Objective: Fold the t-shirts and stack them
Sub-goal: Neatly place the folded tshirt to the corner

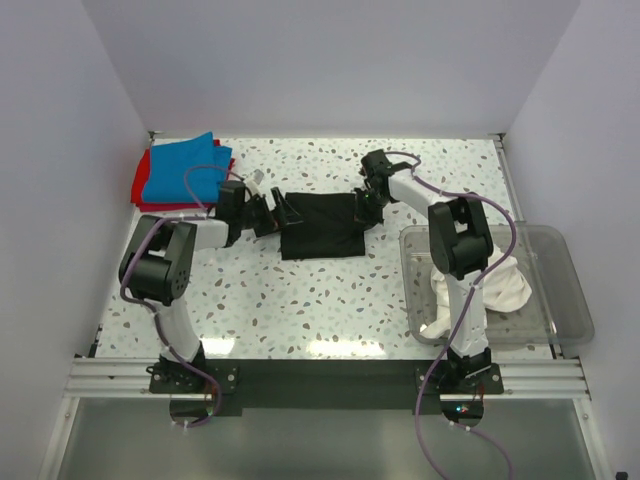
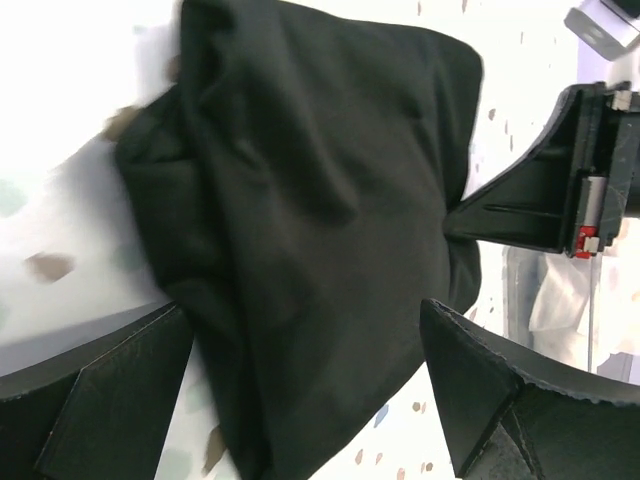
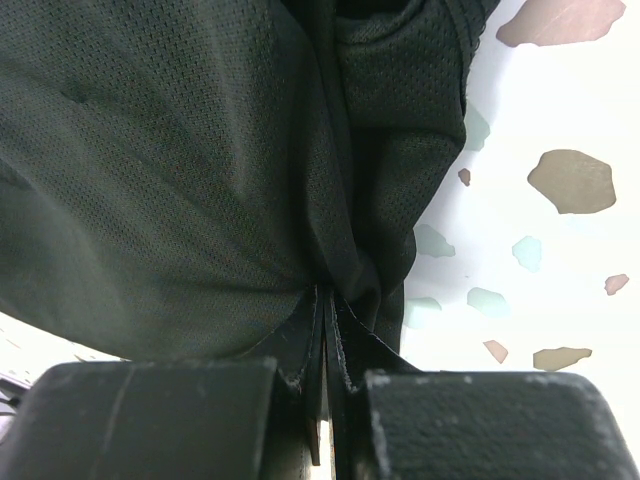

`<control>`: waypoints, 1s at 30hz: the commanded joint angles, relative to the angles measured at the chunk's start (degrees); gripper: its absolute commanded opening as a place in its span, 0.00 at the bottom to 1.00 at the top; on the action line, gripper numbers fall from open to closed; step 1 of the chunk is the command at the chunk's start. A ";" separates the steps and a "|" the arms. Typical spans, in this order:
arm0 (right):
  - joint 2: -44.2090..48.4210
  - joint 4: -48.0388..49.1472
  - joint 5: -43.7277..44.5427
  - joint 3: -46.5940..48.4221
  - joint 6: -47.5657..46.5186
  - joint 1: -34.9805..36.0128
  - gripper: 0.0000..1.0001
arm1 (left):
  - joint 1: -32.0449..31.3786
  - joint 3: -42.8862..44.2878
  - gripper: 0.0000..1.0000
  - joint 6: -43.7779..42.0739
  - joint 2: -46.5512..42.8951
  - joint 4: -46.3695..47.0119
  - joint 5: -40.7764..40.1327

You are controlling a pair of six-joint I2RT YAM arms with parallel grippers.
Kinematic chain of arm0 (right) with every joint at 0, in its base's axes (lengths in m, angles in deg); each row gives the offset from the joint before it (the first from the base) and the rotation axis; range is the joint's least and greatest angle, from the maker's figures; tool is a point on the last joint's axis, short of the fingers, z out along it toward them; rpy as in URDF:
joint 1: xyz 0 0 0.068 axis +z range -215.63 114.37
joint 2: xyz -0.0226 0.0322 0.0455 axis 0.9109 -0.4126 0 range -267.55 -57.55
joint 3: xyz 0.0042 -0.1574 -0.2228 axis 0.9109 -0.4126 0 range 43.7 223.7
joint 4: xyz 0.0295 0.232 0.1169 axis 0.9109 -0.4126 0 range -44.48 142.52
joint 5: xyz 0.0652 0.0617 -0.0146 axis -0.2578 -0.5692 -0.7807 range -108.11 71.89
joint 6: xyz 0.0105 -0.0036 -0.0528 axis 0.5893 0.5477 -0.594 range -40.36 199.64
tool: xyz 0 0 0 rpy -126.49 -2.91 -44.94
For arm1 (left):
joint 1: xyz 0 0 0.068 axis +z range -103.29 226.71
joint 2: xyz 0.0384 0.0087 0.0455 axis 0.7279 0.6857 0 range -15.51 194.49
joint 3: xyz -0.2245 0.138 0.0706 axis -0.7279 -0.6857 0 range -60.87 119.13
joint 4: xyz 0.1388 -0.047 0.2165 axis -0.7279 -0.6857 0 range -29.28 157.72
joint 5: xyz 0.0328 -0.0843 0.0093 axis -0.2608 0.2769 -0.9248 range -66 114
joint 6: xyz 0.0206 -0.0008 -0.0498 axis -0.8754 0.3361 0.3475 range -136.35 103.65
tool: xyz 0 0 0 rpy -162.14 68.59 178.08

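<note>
A folded black t-shirt (image 1: 320, 228) lies mid-table. My left gripper (image 1: 275, 215) stands open at its left edge; in the left wrist view the black t-shirt (image 2: 320, 220) lies between the wide-apart fingers (image 2: 495, 390) of the left gripper (image 2: 305, 312), which are not closed on it. My right gripper (image 1: 362, 208) is shut on the shirt's right edge. In the right wrist view the right gripper (image 3: 326, 296) pinches a bunch of the black t-shirt (image 3: 180, 170). A bright blue t-shirt (image 1: 185, 168) lies on a red one (image 1: 141, 185) at the back left.
A clear plastic bin (image 1: 570, 300) at the right holds crumpled white t-shirts (image 1: 500, 285), beside the right arm's base. Speckled tabletop (image 1: 300, 310) shows in front of the black shirt. White walls enclose the table on three sides.
</note>
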 commanded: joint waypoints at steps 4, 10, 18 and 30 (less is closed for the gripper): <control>-0.46 -0.96 3.26 -2.79 -1.12 0.01 0.00 | -8.27 1.87 1.00 5.06 9.10 -1.41 -3.87; 0.68 0.97 2.11 -5.69 -0.68 0.10 0.00 | -13.47 8.65 1.00 6.92 14.21 -5.98 -8.08; 2.09 3.26 0.97 -9.21 -0.15 0.36 0.00 | -14.88 13.14 0.65 6.30 16.42 -14.14 -15.54; 4.81 2.73 0.88 -10.27 -0.33 0.54 0.00 | -15.06 18.06 0.00 1.30 15.64 -22.40 -21.17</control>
